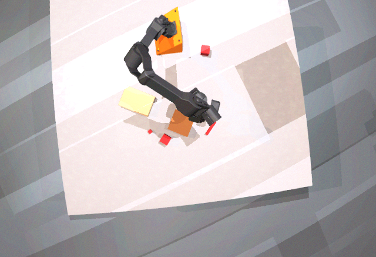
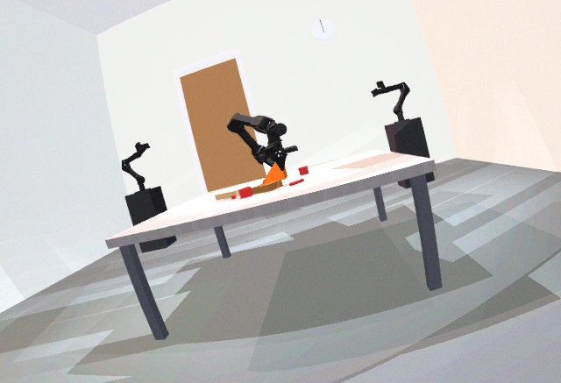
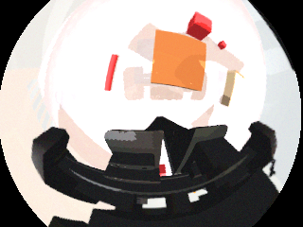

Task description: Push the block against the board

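Beside the end effector point(image 1: 209, 119), its fingers together and empty, lies the block point(image 1: 180, 125). Flat and stiff, it should slide if pushed low on a side toward the board point(image 1: 137, 100).

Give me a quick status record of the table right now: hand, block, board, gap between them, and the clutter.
hand: shut, holding nothing, above the table beside the block
block: orange square, flat on the table, partly under the arm
board: pale yellow, flat on the table, lying off one corner of the block
contact: none; block and board apart
clutter: red cube and small red bit near the block, red strip by the hand, another red cube farther off
task: not done
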`<control>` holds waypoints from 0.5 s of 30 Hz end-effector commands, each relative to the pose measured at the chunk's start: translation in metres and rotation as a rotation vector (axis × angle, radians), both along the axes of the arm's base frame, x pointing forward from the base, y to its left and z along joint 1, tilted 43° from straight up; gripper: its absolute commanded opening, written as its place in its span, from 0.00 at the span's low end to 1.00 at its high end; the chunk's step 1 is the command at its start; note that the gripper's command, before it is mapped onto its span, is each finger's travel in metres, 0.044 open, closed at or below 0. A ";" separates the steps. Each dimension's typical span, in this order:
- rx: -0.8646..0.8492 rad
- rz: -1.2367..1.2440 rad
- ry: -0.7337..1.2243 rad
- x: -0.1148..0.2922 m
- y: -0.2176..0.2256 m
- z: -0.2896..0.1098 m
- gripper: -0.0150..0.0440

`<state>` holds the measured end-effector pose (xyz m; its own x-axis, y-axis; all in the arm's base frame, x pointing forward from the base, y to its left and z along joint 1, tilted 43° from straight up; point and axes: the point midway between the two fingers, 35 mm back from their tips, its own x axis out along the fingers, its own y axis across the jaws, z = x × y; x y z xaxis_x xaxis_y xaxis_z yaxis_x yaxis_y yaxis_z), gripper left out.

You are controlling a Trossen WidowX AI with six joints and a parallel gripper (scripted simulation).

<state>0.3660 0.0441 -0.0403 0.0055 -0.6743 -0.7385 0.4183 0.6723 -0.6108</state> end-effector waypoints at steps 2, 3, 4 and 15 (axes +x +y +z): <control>0.005 -0.006 0.001 -0.002 -0.016 0.015 0.25; 0.009 -0.010 -0.002 -0.004 -0.027 0.027 0.25; 0.012 -0.015 -0.005 -0.007 -0.037 0.038 0.25; 0.040 -0.089 -0.075 -0.073 -0.133 0.127 0.25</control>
